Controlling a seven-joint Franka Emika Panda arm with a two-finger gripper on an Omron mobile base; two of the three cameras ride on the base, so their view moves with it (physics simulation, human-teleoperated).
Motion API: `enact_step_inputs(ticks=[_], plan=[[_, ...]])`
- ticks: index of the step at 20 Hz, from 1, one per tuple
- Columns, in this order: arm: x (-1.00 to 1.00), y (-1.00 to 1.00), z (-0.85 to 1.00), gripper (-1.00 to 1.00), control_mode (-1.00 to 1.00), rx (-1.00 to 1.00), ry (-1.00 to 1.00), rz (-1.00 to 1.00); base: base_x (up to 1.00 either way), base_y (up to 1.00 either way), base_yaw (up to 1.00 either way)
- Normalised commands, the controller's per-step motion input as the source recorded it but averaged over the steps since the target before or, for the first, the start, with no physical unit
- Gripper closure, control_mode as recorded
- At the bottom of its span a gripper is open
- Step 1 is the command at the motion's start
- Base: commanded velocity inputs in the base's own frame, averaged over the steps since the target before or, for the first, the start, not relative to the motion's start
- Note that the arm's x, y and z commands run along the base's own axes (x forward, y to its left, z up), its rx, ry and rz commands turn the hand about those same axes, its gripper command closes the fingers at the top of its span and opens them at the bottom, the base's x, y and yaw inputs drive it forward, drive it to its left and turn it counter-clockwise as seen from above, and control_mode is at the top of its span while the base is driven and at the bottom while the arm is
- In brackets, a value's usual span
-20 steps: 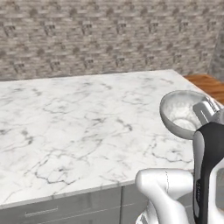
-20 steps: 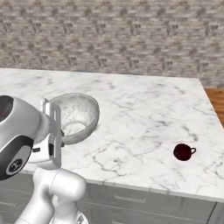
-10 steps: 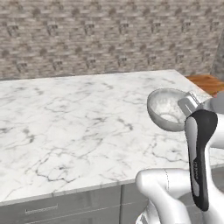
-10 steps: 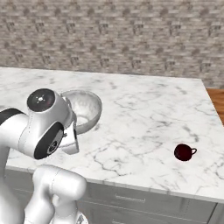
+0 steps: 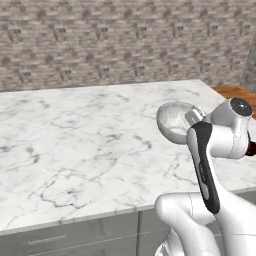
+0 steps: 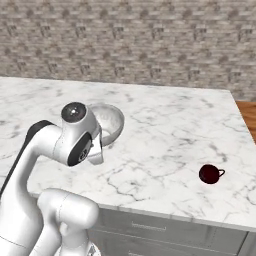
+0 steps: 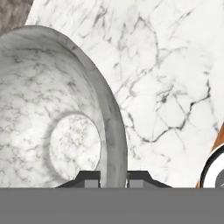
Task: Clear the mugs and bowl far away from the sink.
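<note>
The pale speckled bowl [image 5: 175,121] hangs tilted just over the marble counter [image 5: 75,135], its opening turned toward the left base camera. My gripper [image 7: 113,178] is shut on the bowl's rim [image 7: 114,144], one finger inside the wall and one outside. From the right base view the bowl [image 6: 111,120] sits partly behind my wrist and gripper. The dark maroon mug [image 6: 209,173] stands alone on the counter near the front right corner, well apart from the bowl. A sliver of that mug [image 5: 249,149] peeks out behind my arm. The bright red mug and the sink are out of view.
A grey stone-tile wall [image 6: 130,45] backs the counter. The counter ends at the right, where a wooden floor [image 6: 247,112] shows. Drawer fronts [image 5: 60,239] run below the front edge. Open marble stretches to the left of the bowl.
My arm has swung up and unfolded, carrying the bowl farther out over the counter, away from the base. The maroon mug has stayed put.
</note>
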Motion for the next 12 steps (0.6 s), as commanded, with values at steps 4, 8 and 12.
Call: enact_step_inputs(ticks=[4, 8, 12], plan=[[0.74, 0.00, -0.38, 1.00, -1.00, 0.00, 0.04, 0.00, 0.00, 0.00, 0.00], [0.62, 0.00, -0.50, 1.00, -1.00, 0.00, 0.09, 0.00, 0.00, 0.00, 0.00], [0.51, 0.00, -0.34, 1.00, -1.00, 0.00, 0.06, 0.00, 0.00, 0.00, 0.00]])
